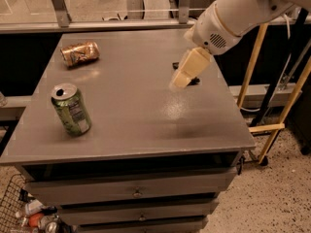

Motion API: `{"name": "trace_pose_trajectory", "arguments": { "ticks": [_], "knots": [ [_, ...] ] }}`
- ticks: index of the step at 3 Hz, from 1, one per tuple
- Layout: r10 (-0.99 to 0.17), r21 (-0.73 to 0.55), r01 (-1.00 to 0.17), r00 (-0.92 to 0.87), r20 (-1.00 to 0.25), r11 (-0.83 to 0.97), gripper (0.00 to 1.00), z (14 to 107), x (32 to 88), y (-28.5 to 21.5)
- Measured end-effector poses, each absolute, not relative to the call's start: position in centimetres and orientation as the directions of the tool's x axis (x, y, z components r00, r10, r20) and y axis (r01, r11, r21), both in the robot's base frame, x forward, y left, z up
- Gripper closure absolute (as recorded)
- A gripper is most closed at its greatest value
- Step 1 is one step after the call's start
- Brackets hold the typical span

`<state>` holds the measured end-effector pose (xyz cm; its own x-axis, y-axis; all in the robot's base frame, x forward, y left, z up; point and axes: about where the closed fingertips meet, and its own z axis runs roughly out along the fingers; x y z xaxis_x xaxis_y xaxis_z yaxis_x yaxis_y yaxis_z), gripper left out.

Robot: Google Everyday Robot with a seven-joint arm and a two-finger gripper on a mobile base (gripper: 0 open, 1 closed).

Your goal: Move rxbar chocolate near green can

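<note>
The green can point(71, 109) stands upright near the front left of the grey table point(136, 110), its silver top open. The rxbar chocolate point(195, 80) lies at the right side of the table; only small black bits of it show beside the gripper. My gripper point(184, 73) hangs over the bar from the upper right, its cream-coloured fingers pointing down and left. The white arm reaches in from the top right corner.
A dented gold-brown can point(79, 53) lies on its side at the back left of the table. Drawers sit under the tabletop. A yellow wooden frame point(272, 125) stands to the right. A wire basket with clutter point(29, 212) is on the floor at the left.
</note>
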<state>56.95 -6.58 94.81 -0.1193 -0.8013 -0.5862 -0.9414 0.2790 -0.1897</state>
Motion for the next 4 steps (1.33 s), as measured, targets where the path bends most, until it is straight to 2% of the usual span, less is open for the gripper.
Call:
{"name": "trace_pose_trajectory", "arguments": {
  "ticks": [2, 4],
  "knots": [
    [-0.789, -0.184, -0.931, -0.149, -0.596, 0.315, 0.0, 93.8, 58.0, -6.2],
    [-0.657, -0.122, -0.838, -0.317, -0.684, 0.531, 0.0, 90.6, 63.4, -6.9]
  ]
}}
